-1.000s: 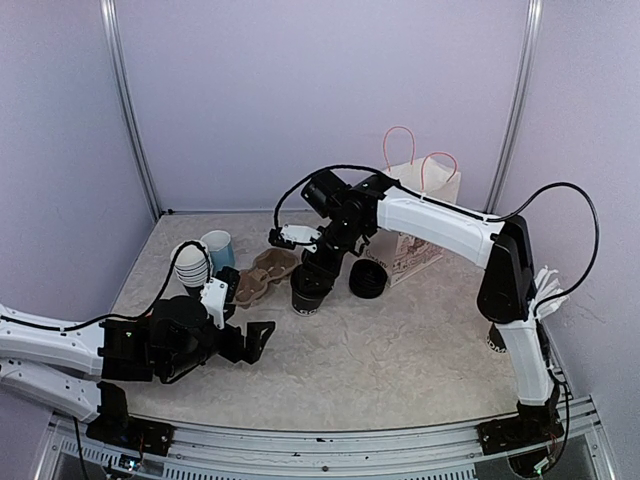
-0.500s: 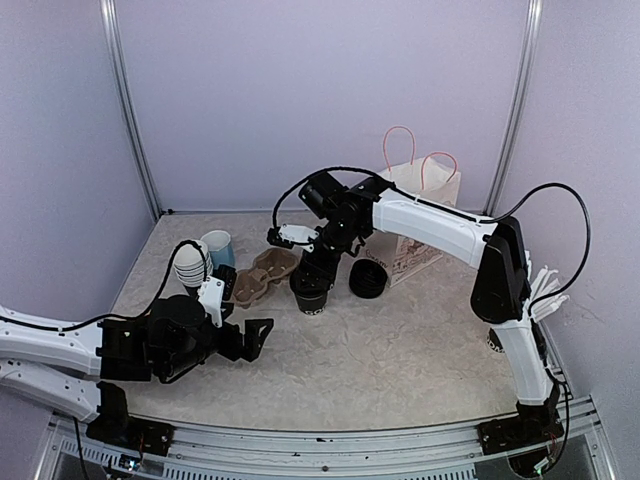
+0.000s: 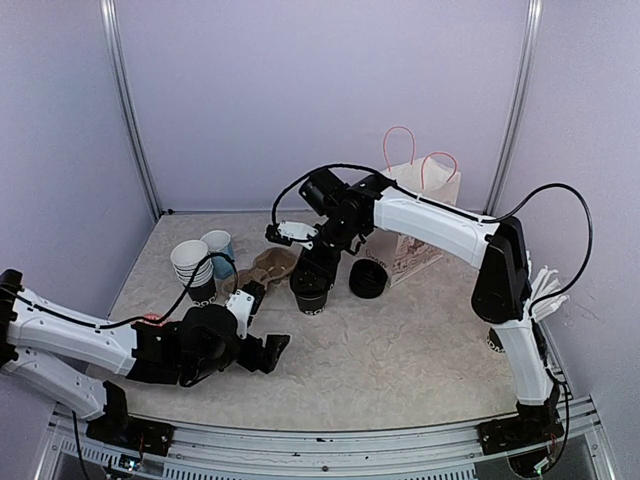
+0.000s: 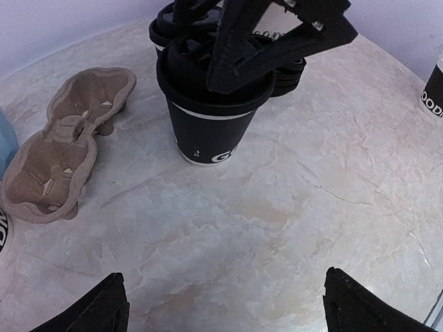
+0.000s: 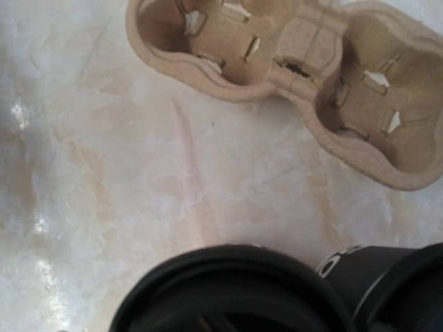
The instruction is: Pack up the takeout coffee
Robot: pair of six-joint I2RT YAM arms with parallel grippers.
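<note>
A black takeout coffee cup (image 3: 311,293) with a black lid and white lettering stands on the table just right of the brown cup carrier (image 3: 262,275). My right gripper (image 3: 317,262) sits on top of it, its fingers (image 4: 235,48) spread over the lid (image 5: 228,290). The cup (image 4: 208,121) and the carrier (image 4: 66,145) show in the left wrist view. A second lettered black cup (image 4: 435,90) stands at the far right, by the right arm's base (image 3: 493,342). My left gripper (image 3: 271,350) is open and empty, low over bare table in front of the cup.
A low black lidded piece (image 3: 368,280) lies right of the cup under my right gripper. A stack of lidless cups (image 3: 191,268) and a light blue mug (image 3: 218,248) stand at the left. A white paper bag (image 3: 420,205) with pink handles stands at the back right.
My left arm has swung right and forward, moving its open gripper closer to the cup. My right gripper has stayed on the cup's lid, hardly moving.
</note>
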